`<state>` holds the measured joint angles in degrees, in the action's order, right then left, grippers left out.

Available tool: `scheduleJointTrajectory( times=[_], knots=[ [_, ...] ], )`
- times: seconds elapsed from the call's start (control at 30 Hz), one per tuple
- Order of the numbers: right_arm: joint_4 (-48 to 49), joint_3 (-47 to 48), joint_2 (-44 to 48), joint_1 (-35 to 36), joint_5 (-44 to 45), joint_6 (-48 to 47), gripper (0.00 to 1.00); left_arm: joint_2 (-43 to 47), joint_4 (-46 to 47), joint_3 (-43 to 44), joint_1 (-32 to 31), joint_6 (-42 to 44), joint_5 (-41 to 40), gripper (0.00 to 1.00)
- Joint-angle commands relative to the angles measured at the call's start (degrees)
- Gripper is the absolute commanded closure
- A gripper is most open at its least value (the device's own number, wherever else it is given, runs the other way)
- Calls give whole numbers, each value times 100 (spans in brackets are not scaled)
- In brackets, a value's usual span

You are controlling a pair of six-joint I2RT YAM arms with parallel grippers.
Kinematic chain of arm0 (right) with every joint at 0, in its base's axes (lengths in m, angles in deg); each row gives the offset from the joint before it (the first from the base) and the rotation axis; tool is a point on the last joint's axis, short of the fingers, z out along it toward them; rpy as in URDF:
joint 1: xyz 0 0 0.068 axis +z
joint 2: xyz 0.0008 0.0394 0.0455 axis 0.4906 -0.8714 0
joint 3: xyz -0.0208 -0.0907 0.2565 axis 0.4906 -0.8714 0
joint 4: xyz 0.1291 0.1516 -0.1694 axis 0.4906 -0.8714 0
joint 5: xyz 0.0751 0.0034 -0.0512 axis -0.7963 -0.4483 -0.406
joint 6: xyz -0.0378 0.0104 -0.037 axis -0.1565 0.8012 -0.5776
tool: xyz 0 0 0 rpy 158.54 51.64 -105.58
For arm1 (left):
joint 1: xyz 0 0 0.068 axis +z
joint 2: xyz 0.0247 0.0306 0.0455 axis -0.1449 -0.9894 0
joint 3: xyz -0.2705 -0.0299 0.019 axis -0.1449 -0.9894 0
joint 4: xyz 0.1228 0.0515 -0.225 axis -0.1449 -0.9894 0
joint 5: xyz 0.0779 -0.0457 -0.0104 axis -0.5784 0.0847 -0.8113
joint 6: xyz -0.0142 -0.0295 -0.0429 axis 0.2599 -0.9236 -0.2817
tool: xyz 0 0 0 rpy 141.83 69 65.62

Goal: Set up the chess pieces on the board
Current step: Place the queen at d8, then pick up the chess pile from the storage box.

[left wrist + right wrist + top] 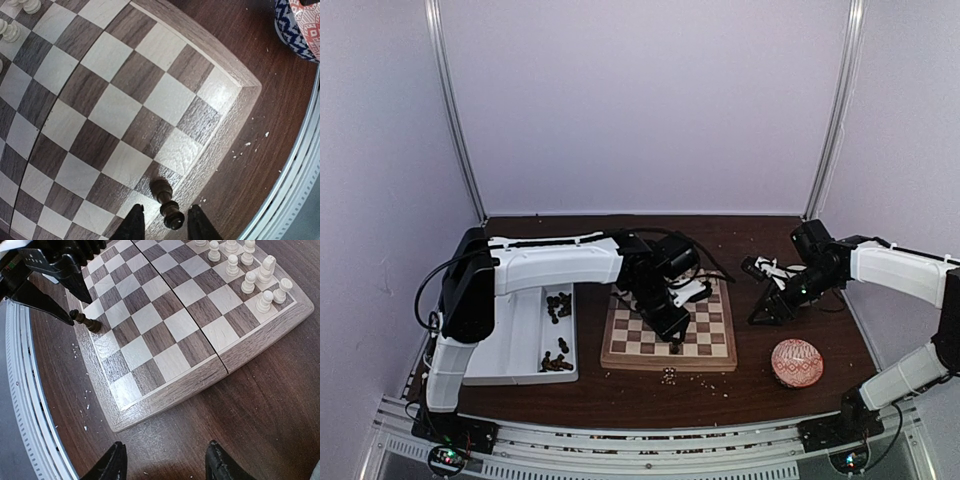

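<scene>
The board (715, 335) lies mid-table. One dark brown chess piece (167, 202) stands on a dark square in the board's nearest row. My left gripper (165, 227) is open around it, with a small gap on each side. The same piece (86, 321) shows between the left fingers (65, 275) in the right wrist view. Several cream-white pieces (250, 270) stand along the board's far edge. More dark pieces (558, 305) lie in the white tray (520, 330). My right gripper (167, 460) hangs open and empty above the table, just off the board's right side.
A red-and-white patterned round object (796, 362) sits right of the board, near the front. Pale crumbs (669, 375) are scattered in front of the board. The white tray lies left of the board under the left arm. A metal rail runs along the table's near edge.
</scene>
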<state>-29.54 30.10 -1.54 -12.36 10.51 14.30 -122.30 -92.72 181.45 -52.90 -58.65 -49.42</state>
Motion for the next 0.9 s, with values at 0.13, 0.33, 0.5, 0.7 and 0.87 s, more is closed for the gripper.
scheduleJointTrajectory(
  times=[0.13,0.33,0.5,0.7,0.87],
  knots=[
    [-86,181,-52,12,-15,-74,46,831,98,115,-20,-149,-312,62],
    [-72,173,19,12,-27,-90,47,2491,338,-1295,286,-745,-1638,50],
    [-65,200,-30,12,-46,-74,47,3598,358,-3054,902,-1210,-1939,54],
    [-88,234,-128,12,-29,-86,47,3963,246,-4247,1321,-1343,-1774,62],
    [-88,238,-145,14,-9,-87,47,3711,230,-4498,1430,-1419,-1814,60]
  ],
)
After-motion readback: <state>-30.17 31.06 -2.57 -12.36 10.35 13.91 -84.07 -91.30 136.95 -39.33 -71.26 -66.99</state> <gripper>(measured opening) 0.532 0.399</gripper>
